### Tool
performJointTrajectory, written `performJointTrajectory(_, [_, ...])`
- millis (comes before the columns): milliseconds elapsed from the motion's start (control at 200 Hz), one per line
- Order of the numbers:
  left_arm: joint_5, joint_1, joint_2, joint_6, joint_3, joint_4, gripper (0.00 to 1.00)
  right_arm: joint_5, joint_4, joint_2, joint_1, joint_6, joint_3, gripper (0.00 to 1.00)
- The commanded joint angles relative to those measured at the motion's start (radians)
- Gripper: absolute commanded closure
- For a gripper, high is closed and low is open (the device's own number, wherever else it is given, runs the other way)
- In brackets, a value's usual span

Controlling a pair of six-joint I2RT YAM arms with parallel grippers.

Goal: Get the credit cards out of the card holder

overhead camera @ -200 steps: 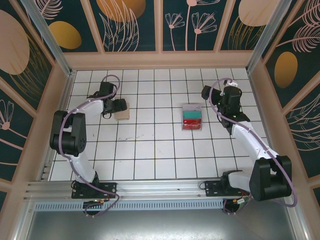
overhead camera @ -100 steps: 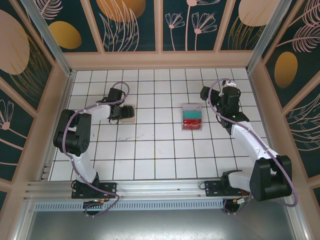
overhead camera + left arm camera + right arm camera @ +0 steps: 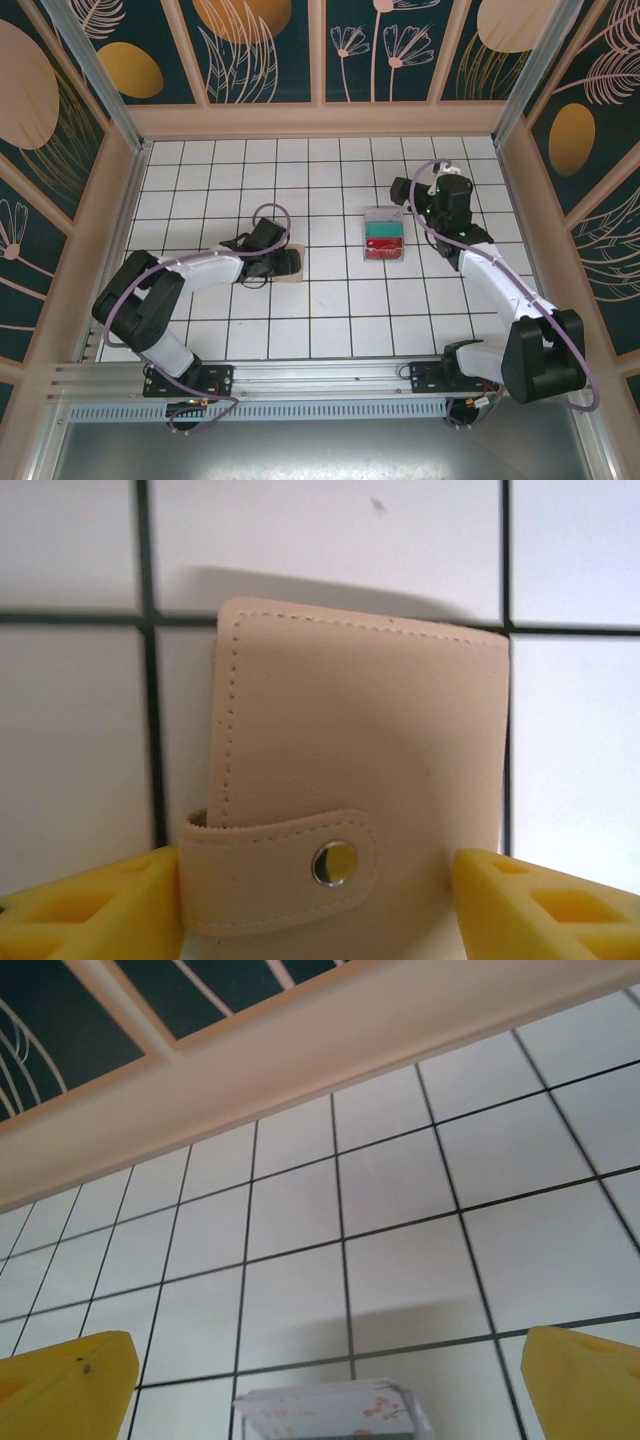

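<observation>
The card holder (image 3: 360, 740) is a tan folded wallet lying flat on the tiles, its strap fastened by a metal snap (image 3: 334, 863). No cards are visible. My left gripper (image 3: 315, 880) is shut on the card holder, one yellow finger against each side near the strap end. From above, the left gripper (image 3: 288, 262) covers most of the card holder (image 3: 298, 273), left of the table's middle. My right gripper (image 3: 403, 190) hovers open at the back right, with nothing between its yellow fingers (image 3: 70, 1375).
A clear plastic tray (image 3: 383, 235) with teal and red strips lies right of centre, just in front of the right gripper; its top edge (image 3: 330, 1408) shows low in the right wrist view. Wooden walls (image 3: 320, 120) enclose the tiled table.
The left arm has carried the card holder from the far left toward the middle and nearer the front. The right gripper has shifted slightly left.
</observation>
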Motion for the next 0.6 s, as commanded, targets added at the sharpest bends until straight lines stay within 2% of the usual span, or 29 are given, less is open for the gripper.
performJointTrajectory(0, [-0.028,-0.037,-0.045,-0.133,-0.011,-0.063,0.25,-0.009,-0.039,-0.012,0.039,-0.018,0.026,0.01])
performJointTrajectory(60, [-0.067,-0.037,-0.078,-0.139,0.006,-0.113,0.21,-0.008,-0.042,-0.018,0.054,-0.018,0.025,0.01])
performJointTrajectory(120, [-0.111,-0.037,-0.109,-0.131,0.030,-0.173,0.22,0.000,-0.044,-0.024,0.071,-0.019,0.021,0.01])
performJointTrajectory(175, [-0.131,-0.037,-0.120,-0.118,0.054,-0.218,0.26,0.000,-0.042,-0.029,0.086,-0.017,0.015,0.01])
performJointTrajectory(260, [-0.121,-0.040,-0.111,-0.098,0.086,-0.250,0.39,0.020,-0.035,-0.032,0.105,-0.009,0.005,0.01])
performJointTrajectory(395, [-0.135,-0.055,-0.073,-0.083,0.130,-0.277,0.42,0.034,-0.037,-0.042,0.127,0.003,-0.006,0.01])
performJointTrajectory(495, [-0.148,-0.060,-0.021,-0.066,0.169,-0.297,0.52,0.037,-0.042,-0.051,0.139,0.010,-0.014,0.01])
performJointTrajectory(596, [-0.163,-0.066,0.028,-0.048,0.198,-0.317,0.54,0.047,-0.052,-0.063,0.149,0.010,-0.020,0.01])
